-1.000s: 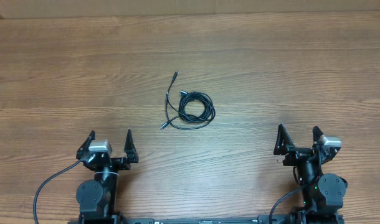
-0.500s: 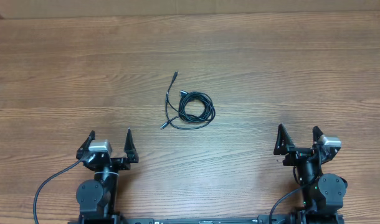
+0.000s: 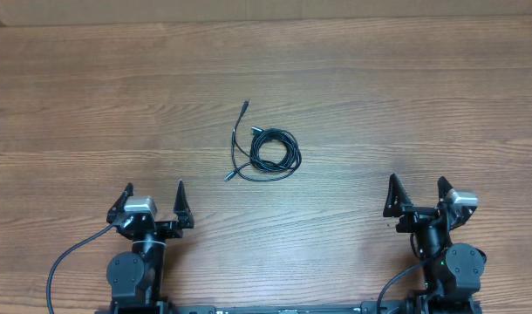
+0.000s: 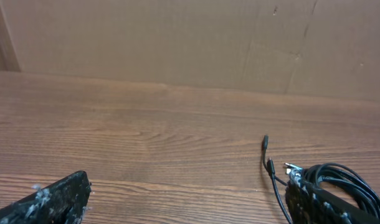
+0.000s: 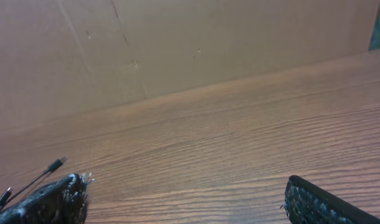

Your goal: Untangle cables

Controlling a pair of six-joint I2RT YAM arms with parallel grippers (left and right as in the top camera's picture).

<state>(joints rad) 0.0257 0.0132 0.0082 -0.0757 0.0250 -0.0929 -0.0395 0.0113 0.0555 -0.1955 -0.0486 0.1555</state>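
Noting the near edge first: both arms sit folded over their bases at the front of the table [image 3: 405, 96], well apart from each other. The left gripper [image 3: 153, 188] has its jaws spread wide, released, with nothing between them. The right gripper [image 3: 417, 181] is the same, wide and empty. My reading is that this is a ready pose – claws open so either one can go straight to a grasp.

The wrist cameras agree. In the left wrist view a dark finger [image 4: 59, 200] shows at each lower corner. The right wrist view shows its fingers [image 5: 50, 202] the same way.

At mid-table lie the cables [image 3: 268, 153], flat on the wood and roughly centred between the two arms, untouched. They are probably set there so both grippers can reach them. Most of the cord is wound into a tight round coil of several turns. Loose tails leave it on the left side: one runs up and away to a small plug end [image 3: 245, 105], another trails toward the near side. How the strands cross inside the coil is too fine to tell.

The task has not begun. The free tails look the easier hold, with the other claw pinning the coil – a judgement only.

Farthest off, a plain cardboard wall [image 4: 146, 37] closes the table's back edge
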